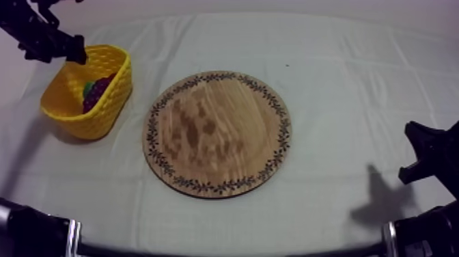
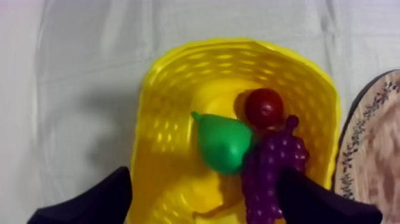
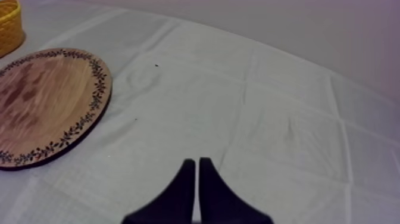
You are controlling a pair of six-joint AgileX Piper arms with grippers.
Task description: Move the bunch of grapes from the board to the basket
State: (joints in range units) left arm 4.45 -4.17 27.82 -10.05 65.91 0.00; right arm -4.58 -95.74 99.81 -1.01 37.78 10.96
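The purple bunch of grapes point(image 2: 271, 173) lies inside the yellow basket point(image 2: 172, 107), beside a green pear point(image 2: 225, 143) and a small red fruit point(image 2: 264, 107). My left gripper point(image 2: 202, 202) hovers above the basket, open, its fingers point(image 2: 89, 205) spread wide with nothing between them. From above, the left gripper point(image 1: 76, 55) is over the far rim of the basket point(image 1: 109, 113), where the grapes point(image 1: 95, 92) show inside. The round wooden board point(image 1: 216, 133) is bare at the table's middle. My right gripper point(image 3: 196, 173) is shut on nothing, low over the cloth at the right.
The board's patterned rim point(image 2: 372, 149) lies just beside the basket. In the right wrist view the board point(image 3: 41, 104) and a corner of the basket point(image 3: 9, 24) lie far off. The right arm point(image 1: 430, 160) rests at the table's right edge.
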